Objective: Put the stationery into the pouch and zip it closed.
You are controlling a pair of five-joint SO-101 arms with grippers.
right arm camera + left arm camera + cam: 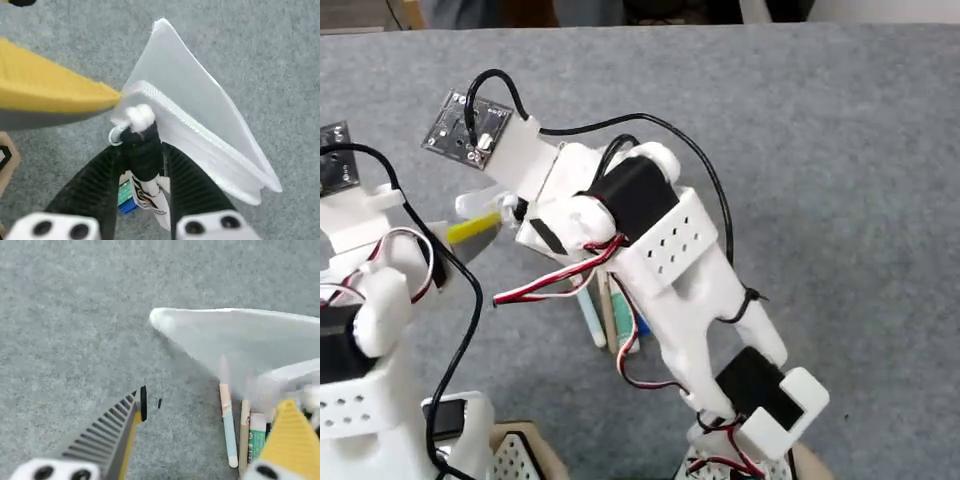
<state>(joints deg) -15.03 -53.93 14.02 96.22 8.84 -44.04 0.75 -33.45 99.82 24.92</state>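
Pouch (195,95), white and translucent, is held at my right gripper (142,150). Its two black fingers are pressed together on the zipper pull (142,140) at one end of the zip (190,125). A white knot (140,117) of cord sits just beyond the pull. The zip's ribbed band runs away from that pinch along the pouch's edge, and the far corner points out over the grey counter (840,150).

My left gripper (215,400) is spread wide, its fingers well apart with counter and some of the stationery between them. One yellow finger (55,85) comes in from the side, and its tip touches the pouch right by the pull.

The stationery (595,320) lies outside the pouch on the counter, partly under my right arm (670,260). The pieces lie close together, side by side: a pale blue pen (229,432), a wooden stick (244,432) and a green-labelled piece (257,440).

I cannot tell whether the pouch's lower edge rests on the counter.
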